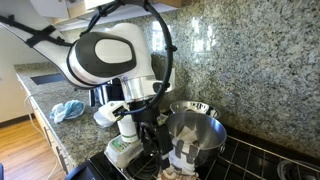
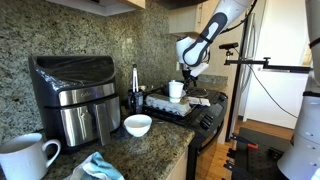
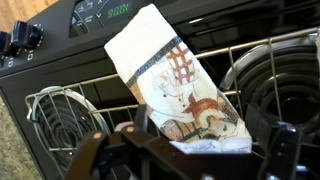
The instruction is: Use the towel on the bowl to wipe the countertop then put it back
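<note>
Two fingers of my claw (image 3: 188,150) are standing apart, clamping nothing, while I am hovering over the black stove (image 3: 60,62). The patterned towel (image 3: 175,85) is lying across the stovetop between them, near the metal bowl (image 1: 196,130).

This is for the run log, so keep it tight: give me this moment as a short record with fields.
towel: patterned towel, lying across the stove grates between two burners
gripper: gripper over the towel's near end, jaws spread wide
metal bowl: metal bowl on the stove beside the arm
stove: black stove
countertop: granite countertop
on countertop: blue cloth, white bowl, mug, air fryer
</note>
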You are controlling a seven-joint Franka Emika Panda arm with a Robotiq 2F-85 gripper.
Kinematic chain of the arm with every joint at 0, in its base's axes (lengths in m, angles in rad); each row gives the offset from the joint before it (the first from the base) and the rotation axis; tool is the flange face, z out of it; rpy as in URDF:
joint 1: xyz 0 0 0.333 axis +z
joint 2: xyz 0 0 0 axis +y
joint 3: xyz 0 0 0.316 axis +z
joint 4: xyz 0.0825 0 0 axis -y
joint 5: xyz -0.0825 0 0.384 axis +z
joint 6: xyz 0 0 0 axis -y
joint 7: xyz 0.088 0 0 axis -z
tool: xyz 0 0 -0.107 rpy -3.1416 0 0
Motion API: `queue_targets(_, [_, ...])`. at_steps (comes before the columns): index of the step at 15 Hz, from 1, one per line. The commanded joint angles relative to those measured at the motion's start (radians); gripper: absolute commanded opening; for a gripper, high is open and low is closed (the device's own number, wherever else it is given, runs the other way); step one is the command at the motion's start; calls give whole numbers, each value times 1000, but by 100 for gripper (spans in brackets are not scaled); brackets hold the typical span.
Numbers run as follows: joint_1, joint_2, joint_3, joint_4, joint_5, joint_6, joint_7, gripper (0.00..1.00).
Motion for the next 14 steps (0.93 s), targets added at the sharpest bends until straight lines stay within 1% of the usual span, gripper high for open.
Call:
queue_targets(1, [17, 13, -14, 35, 20, -20, 5, 100])
queue_targets(10, [13, -29, -30, 63, 16, -58, -14, 100])
queue_targets(14, [8, -46, -31, 83, 34, -108, -6, 100])
